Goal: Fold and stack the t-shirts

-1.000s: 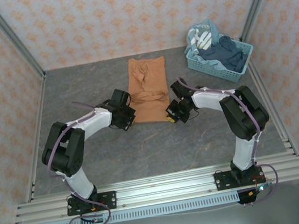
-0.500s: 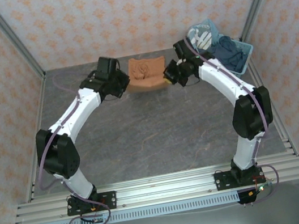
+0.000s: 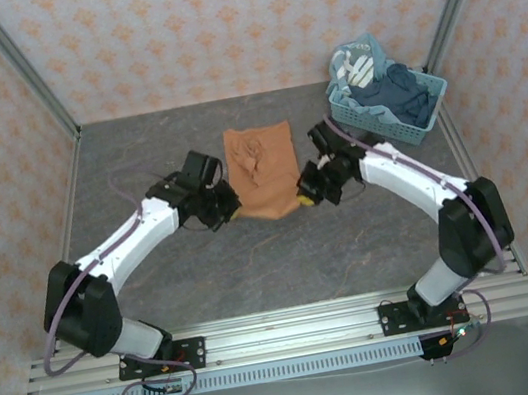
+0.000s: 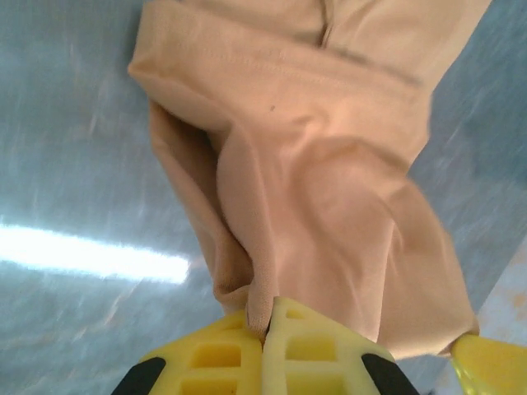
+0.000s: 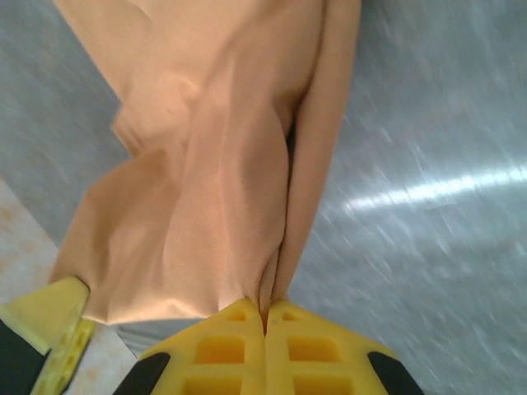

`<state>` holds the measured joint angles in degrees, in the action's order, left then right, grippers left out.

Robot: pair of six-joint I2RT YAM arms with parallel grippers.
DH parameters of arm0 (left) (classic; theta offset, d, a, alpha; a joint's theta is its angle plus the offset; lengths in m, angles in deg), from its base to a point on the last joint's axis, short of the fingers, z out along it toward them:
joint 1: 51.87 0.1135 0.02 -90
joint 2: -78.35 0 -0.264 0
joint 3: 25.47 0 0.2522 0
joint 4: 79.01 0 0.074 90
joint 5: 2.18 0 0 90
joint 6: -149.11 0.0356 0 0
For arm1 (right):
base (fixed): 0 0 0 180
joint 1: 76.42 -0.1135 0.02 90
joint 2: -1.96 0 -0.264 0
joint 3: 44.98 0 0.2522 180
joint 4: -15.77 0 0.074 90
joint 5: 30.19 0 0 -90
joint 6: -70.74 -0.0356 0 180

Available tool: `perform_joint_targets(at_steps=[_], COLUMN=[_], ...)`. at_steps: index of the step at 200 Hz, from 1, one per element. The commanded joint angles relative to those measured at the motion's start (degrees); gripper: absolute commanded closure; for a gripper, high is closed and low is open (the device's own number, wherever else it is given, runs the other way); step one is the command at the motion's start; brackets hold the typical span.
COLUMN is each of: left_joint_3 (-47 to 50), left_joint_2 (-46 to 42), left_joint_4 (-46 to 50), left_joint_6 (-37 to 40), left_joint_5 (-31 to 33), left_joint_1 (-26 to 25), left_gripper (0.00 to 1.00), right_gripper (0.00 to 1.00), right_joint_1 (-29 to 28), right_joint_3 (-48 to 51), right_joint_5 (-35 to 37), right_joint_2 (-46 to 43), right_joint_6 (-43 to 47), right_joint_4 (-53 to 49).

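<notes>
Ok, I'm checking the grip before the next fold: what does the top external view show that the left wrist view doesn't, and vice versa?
Top external: the whole t-shirt, left gripper and right gripper at its near corners, and the blue basket of clothes far right. Left wrist: close up, yellow fingers shut on a bunched fabric edge. Shared: the orange shirt and the grey table.

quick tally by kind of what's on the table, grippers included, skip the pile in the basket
orange-brown t-shirt: 1
light blue basket: 1
grippers: 2 (left gripper, right gripper, each shut on the t-shirt's near edge)
total: 4
</notes>
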<state>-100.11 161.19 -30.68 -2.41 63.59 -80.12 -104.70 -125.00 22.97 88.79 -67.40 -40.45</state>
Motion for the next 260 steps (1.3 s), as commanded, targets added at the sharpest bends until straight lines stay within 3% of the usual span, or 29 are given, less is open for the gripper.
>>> perform_joint_targets(at_steps=[1, 29, 60, 85, 122, 191, 221, 244, 260], left_joint_3=[4.6, 10.2, 10.2, 6.4, -0.7, -20.2, -26.9, -30.6, -34.1], left_joint_2=[-6.5, -14.7, -19.9, -18.5, -11.4, 15.1, 29.3, 34.8, 33.9], left_joint_4=[3.5, 3.3, 3.0, 1.3, -1.2, -3.1, -3.2, -4.5, -3.1], left_joint_6=[1.9, 1.1, -0.8, -1.4, -1.9, 2.6, 2.1, 1.3, 3.2], left_joint_5=[-4.0, -5.7, -6.0, -4.4, -3.6, -5.5, -5.4, -3.4, 0.6], left_joint_1=[-3.9, -8.5, -9.2, -9.0, -5.8, 7.8, 11.5, 13.5, 13.7], left_gripper=[1.0, 1.0, 1.0, 1.0, 1.0, 1.0, 1.0, 0.52, 0.35], right_gripper=[1.0, 1.0, 1.0, 1.0, 1.0, 1.0, 0.98, 0.7, 0.56], right_joint_1=[-2.8, -4.9, -4.9, -3.9, 1.9, 9.5, 10.7, 11.9, 12.3], right_joint_3=[5.7, 12.6, 14.5, 10.8, 1.7, -21.5, -38.4, -51.1, -54.7], right_joint_5=[-4.6, -7.2, -7.1, -4.6, -2.3, -1.3, 0.6, 4.1, 6.9], right_joint_2=[-7.5, -16.8, -23.7, -23.5, -19.4, 13.0, 31.4, 43.2, 44.6], right_joint_6=[-0.6, -3.4, -7.3, -8.1, -7.7, -3.0, 0.3, 2.7, 4.2], right_joint_4=[-3.9, -7.3, -8.6, -10.3, -10.6, -4.3, -4.8, -9.2, -9.3])
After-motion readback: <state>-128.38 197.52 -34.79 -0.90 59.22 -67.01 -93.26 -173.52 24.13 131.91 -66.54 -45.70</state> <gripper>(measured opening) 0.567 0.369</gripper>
